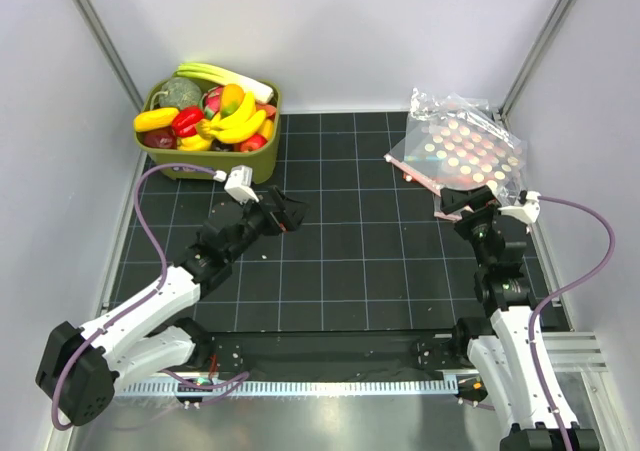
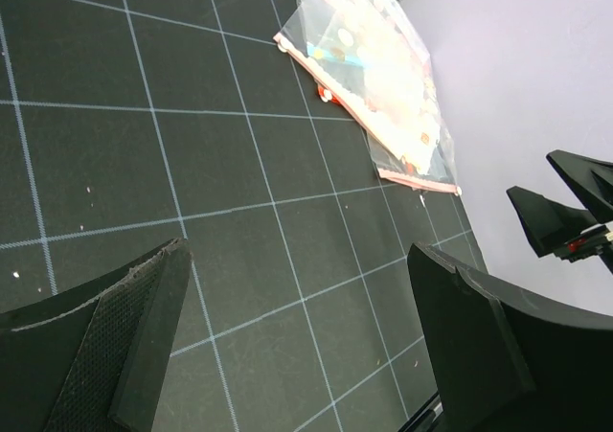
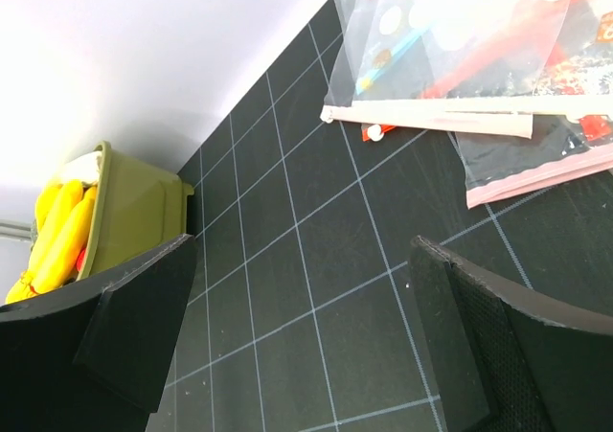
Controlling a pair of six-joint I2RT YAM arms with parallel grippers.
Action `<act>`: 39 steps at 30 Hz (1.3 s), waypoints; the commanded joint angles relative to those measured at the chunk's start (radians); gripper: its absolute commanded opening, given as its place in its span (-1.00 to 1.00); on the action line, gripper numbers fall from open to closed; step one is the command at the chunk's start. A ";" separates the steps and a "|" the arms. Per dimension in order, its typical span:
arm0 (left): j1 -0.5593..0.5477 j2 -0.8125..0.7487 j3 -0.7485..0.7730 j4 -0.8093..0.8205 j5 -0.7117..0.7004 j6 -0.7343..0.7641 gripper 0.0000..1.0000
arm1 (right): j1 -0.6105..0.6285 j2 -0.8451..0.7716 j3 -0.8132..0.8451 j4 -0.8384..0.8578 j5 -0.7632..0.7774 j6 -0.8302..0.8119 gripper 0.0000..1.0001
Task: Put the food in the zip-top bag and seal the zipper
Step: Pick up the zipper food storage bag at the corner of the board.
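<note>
**Both pairs of fingers wide open, gripping nothing**

Your left gripper and right gripper both hang with fingers spread over the bare grid mat. The zip-top bag lies at 2 o'clock, partly under a dotted bag, with its zipper nearest your right gripper. The food fills the green bin at 10 o'clock. Open mat lies between them.

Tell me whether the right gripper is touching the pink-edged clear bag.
Apart. The right wrist view shows bare black mat between the open right gripper and the pink-edged clear bag.
</note>
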 commanded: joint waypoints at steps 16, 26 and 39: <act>0.002 -0.019 0.038 0.025 0.014 0.028 0.99 | -0.003 0.089 0.015 0.034 0.074 0.019 0.99; 0.004 -0.035 0.037 0.021 0.003 0.035 1.00 | -0.006 0.271 0.041 0.106 0.170 0.084 0.91; 0.004 -0.079 0.049 -0.034 -0.069 0.077 0.99 | -0.160 0.659 0.234 0.100 0.100 0.076 0.88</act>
